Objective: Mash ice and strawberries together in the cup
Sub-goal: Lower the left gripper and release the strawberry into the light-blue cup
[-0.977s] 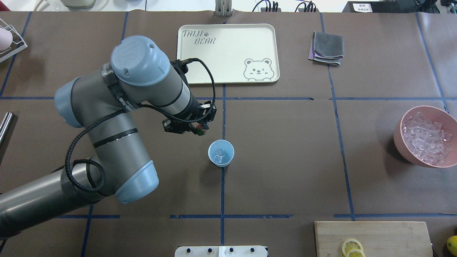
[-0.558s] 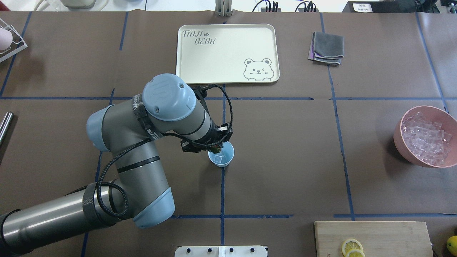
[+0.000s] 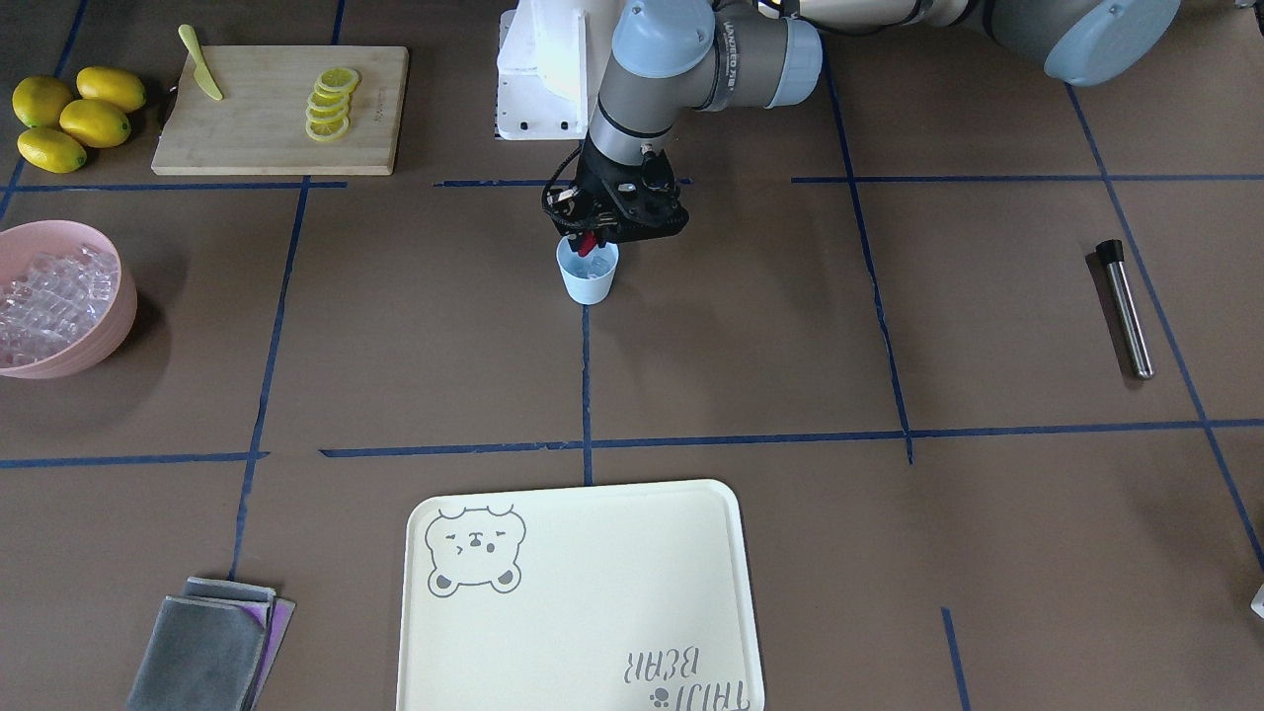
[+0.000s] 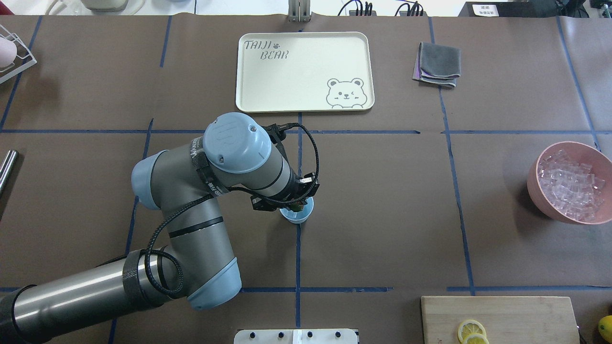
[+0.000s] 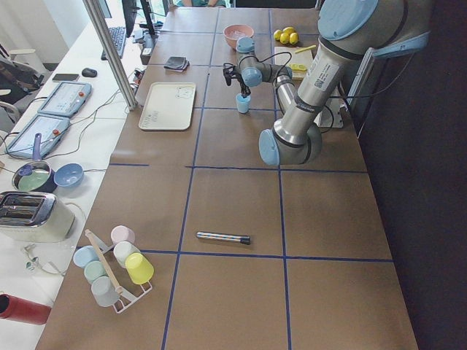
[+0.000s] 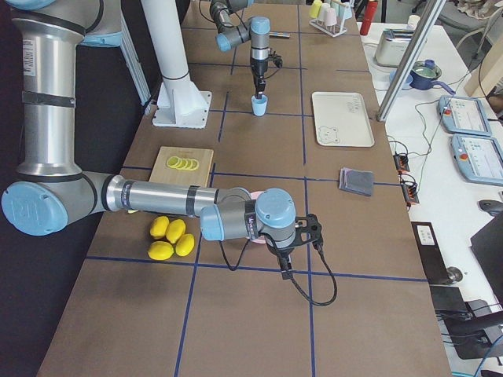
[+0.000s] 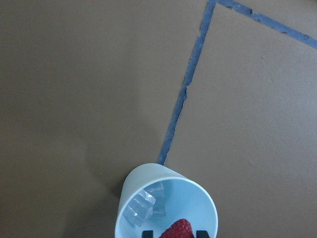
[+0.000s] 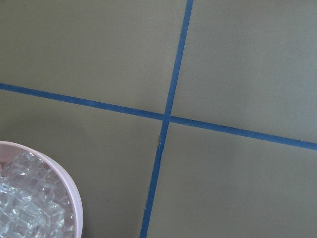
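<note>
The pale blue cup (image 4: 302, 218) stands on a tape line mid-table, also seen in the front-facing view as the cup (image 3: 588, 276). My left gripper (image 4: 296, 206) hangs just over its rim, shut on a red strawberry (image 7: 176, 231) with a green top. In the left wrist view the cup (image 7: 198, 198) holds a few clear ice cubes (image 7: 142, 207), and the berry sits above its mouth between the two fingertips. The right gripper (image 6: 288, 265) shows only in the right side view, beside the pink bowl; I cannot tell whether it is open or shut.
A pink bowl (image 4: 534, 191) full of ice sits at the right edge. A cream bear tray (image 4: 306, 71) and a folded grey cloth (image 4: 437, 64) lie at the back. A cutting board (image 4: 507, 310) with lemon slices is front right. A metal rod (image 3: 1126, 306) lies on my left side.
My left arm has swung right and toward the cup, carrying the strawberry from behind-left of the cup to directly over its mouth. The cup has not moved.
</note>
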